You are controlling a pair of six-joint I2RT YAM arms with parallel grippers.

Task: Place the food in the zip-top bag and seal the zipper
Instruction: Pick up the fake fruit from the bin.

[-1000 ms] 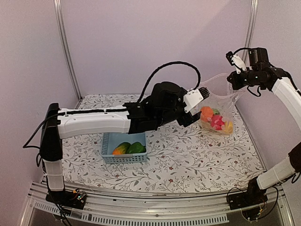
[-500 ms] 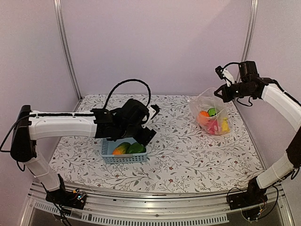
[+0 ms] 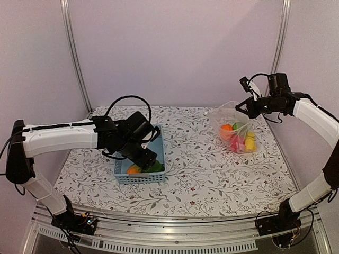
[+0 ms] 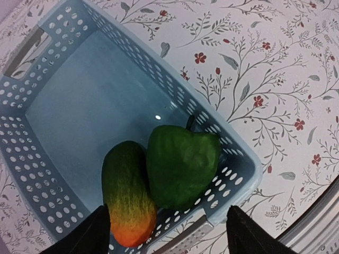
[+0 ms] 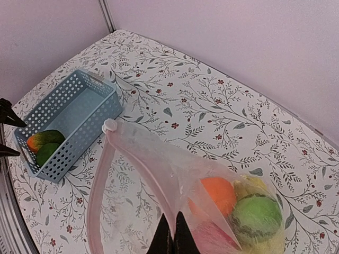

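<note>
Floral bench (image 3: pixel 212 174): left tool (image 4: pixel 170 235) spread open just above green pepper (image 4: pixel 180 164) and mango (image 4: pixel 127 196) in blue basket (image 4: pixel 63 79); right tool (image 5: pixel 173 237) clamped on bag (image 5: pixel 153 169) rim, orange (image 5: pixel 217 193) inside.

In the left wrist view, only two dark tips of the left gripper (image 4: pixel 167 235), wide apart, the rest cut off below; basket (image 4: pixel 21 159) clipped at the left edge. From above, mango (image 3: pixel 133 169) and pepper (image 3: pixel 155 167) half hidden under that gripper. In the right wrist view, right gripper (image 5: pixel 173 238) mere tips pinching the bag (image 5: pixel 169 174), its bottom cut off; red piece (image 5: pixel 212 234) dim behind film.
</note>
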